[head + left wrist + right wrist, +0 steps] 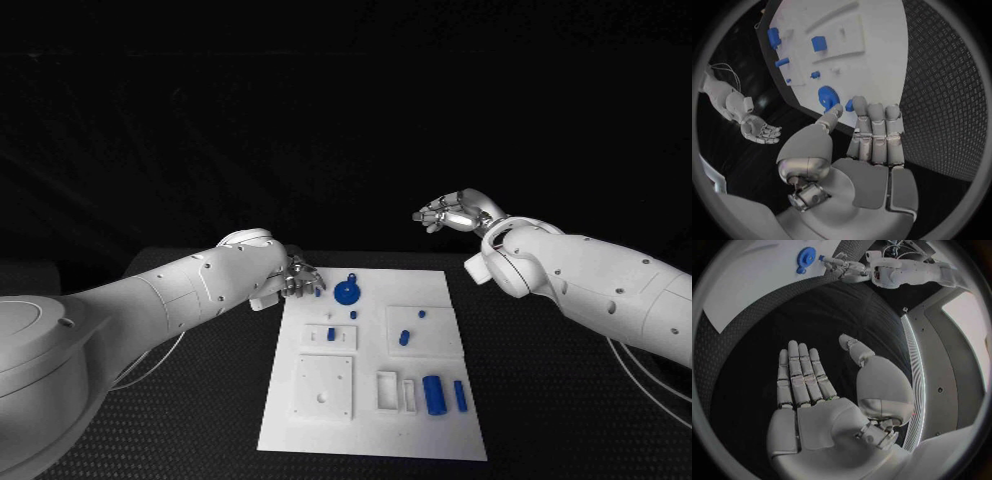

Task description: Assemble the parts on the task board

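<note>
The white task board (372, 420) lies in the middle of the black table. My left hand (299, 279) is at its far left corner. There the thumb and a finger are open around a small blue part (849, 105), also seen in the head view (319, 292), just beside a round blue gear (348, 292) on the board. In the left wrist view the other fingers (876, 132) lie straight and together. My right hand (454, 213) hangs in the air beyond the board's far right corner. Its palm (826, 415) is bare and its fingers are close together.
Several more blue parts lie on the board: small ones (405, 337) near the middle, and a thick cylinder (434, 393) and a thin bar (460, 395) at the near right. A raised white square plate (325, 385) sits near left. Black table surrounds the board.
</note>
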`<state>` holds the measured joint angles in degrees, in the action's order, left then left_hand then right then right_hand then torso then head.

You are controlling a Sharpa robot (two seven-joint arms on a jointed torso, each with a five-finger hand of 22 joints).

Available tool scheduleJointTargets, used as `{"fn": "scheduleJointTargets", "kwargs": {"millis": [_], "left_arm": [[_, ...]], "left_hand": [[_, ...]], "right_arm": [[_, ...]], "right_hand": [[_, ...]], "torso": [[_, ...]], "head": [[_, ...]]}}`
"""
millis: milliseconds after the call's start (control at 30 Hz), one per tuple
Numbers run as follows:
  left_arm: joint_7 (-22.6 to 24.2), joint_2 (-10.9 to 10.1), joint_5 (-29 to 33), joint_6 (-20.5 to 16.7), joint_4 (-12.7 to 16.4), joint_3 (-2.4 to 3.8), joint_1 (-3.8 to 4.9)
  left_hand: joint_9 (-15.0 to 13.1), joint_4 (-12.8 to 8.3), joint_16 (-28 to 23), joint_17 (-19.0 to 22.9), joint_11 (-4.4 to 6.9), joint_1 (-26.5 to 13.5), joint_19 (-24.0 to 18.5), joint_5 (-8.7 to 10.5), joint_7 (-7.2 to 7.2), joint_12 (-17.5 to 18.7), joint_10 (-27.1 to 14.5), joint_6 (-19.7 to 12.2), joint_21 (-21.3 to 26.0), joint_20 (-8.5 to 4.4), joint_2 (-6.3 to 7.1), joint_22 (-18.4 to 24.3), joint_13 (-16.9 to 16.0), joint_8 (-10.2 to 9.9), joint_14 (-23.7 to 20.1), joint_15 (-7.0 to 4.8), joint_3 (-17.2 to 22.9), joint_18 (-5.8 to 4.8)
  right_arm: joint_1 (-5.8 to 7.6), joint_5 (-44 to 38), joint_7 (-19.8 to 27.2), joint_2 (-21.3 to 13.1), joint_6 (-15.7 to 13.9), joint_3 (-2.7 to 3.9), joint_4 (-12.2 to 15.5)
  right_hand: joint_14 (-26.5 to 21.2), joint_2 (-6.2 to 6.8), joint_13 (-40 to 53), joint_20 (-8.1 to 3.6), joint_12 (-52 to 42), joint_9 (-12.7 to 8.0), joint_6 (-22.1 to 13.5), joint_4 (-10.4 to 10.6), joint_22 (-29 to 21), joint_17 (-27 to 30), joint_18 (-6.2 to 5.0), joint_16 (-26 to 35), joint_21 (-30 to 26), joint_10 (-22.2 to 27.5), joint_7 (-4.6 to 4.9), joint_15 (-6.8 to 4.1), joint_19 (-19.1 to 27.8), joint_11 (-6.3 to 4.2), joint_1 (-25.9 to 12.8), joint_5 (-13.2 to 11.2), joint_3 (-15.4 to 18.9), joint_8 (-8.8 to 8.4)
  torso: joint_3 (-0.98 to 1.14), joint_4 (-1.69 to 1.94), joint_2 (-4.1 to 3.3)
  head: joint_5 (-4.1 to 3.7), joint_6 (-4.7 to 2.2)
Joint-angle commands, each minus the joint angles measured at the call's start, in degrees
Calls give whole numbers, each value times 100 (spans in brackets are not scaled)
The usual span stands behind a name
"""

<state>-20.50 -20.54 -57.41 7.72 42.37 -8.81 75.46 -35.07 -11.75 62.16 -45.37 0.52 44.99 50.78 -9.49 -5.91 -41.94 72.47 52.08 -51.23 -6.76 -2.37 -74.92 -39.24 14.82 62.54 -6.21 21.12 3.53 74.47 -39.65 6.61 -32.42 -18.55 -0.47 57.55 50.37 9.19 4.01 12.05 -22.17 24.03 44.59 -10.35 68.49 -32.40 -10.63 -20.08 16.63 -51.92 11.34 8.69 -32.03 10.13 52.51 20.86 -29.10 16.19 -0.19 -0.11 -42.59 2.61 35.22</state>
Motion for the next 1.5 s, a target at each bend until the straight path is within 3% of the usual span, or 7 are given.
{"fn": "scheduleJointTargets", "kwargs": {"millis": [33, 467, 500, 533, 667, 1300, 1500], "left_arm": [[76, 20, 76, 107, -4, 3, -1], [158, 9, 125, 139, -54, 9, -8], [162, 11, 131, 150, -59, 9, -8], [163, 10, 145, 151, -60, 9, -8], [176, 6, 151, 122, -60, 9, -8], [175, 4, 318, 133, -119, 9, -7], [161, 6, 345, 3, -150, 7, -5]], "left_hand": [[-6, -60, 26, 12, 20, 31, 22, -19, 11, -28, 18, 16, 32, -476, -86, -46, 0, 20, -19, -5, 6, -55], [-23, -281, 35, 33, 33, 291, 25, -206, 27, -17, 32, 102, 41, -473, -319, -72, 16, 68, -29, -2, 122, -63], [-24, -302, 38, 38, 33, 322, 31, -148, 27, -13, 40, 116, 41, -467, -328, -75, 21, 74, -27, 3, 142, -71], [-10, 216, 39, 83, 45, 647, 106, 583, 21, 19, 90, 179, 84, -462, 138, -55, 62, 85, 1, 3, 1045, -85], [-1, 249, 45, 85, 29, 610, 109, 594, 24, 18, 92, 145, 74, -457, 116, -69, 62, 66, 2, 10, 1031, -95], [-2, 127, 83, 96, 30, 743, 98, 488, 23, 4, 111, 143, 43, -464, -82, -116, 60, 71, 7, 11, 1112, -97], [-35, -174, 130, 108, 52, 897, 129, -52, 47, -20, 169, 239, -4, -469, -279, -122, 57, 137, 47, 1, 1203, -102]], "right_arm": [[1, 1, 32, 12, 36, 3, 1], [2, 1, 31, 26, 41, 3, -6], [2, 1, 32, 26, 41, 3, -6], [2, 1, 31, 26, 41, 3, -4], [2, 1, 31, 29, 40, 3, -9], [2, 1, 31, 23, 45, 3, -11], [2, 2, 33, 21, 56, 3, -11]], "right_hand": [[20, -1, -7, 24, 34, -9, -40, -7, 6, -7, -15, 23, -28, -40, 110, 37, 30, -8, -37, 25, 29, 34], [21, 0, -7, 24, 36, -11, -40, -7, 7, -8, -16, 25, -30, -40, 111, 37, 30, -8, -37, 25, 29, 35], [21, 0, -7, 24, 36, -11, -40, -6, 8, -8, -16, 25, -30, -40, 111, 37, 30, -8, -37, 25, 29, 35], [21, 0, -7, 24, 36, -11, -40, -6, 8, -8, -16, 25, -31, -40, 111, 37, 30, -8, -37, 25, 29, 35], [21, 1, -7, 25, 36, -12, -41, -6, 9, -9, -16, 26, -32, -41, 111, 37, 30, -8, -38, 25, 30, 35], [22, 1, -7, 27, 39, -15, -40, 0, 13, -11, -18, 30, -37, -42, 111, 37, 29, -8, -42, 26, 33, 37], [22, 2, -7, 27, 40, -16, -40, 1, 14, -12, -18, 31, -39, -43, 111, 37, 29, -8, -43, 26, 33, 37]], "torso": [[1, -2, 0], [1, -2, 0], [1, -3, 1], [1, -1, 0], [1, 4, 2], [0, 2, 3], [3, 4, 4]], "head": [[-5, 10], [2, 34], [4, 34], [3, 33], [2, 41], [15, 36], [10, 28]]}}
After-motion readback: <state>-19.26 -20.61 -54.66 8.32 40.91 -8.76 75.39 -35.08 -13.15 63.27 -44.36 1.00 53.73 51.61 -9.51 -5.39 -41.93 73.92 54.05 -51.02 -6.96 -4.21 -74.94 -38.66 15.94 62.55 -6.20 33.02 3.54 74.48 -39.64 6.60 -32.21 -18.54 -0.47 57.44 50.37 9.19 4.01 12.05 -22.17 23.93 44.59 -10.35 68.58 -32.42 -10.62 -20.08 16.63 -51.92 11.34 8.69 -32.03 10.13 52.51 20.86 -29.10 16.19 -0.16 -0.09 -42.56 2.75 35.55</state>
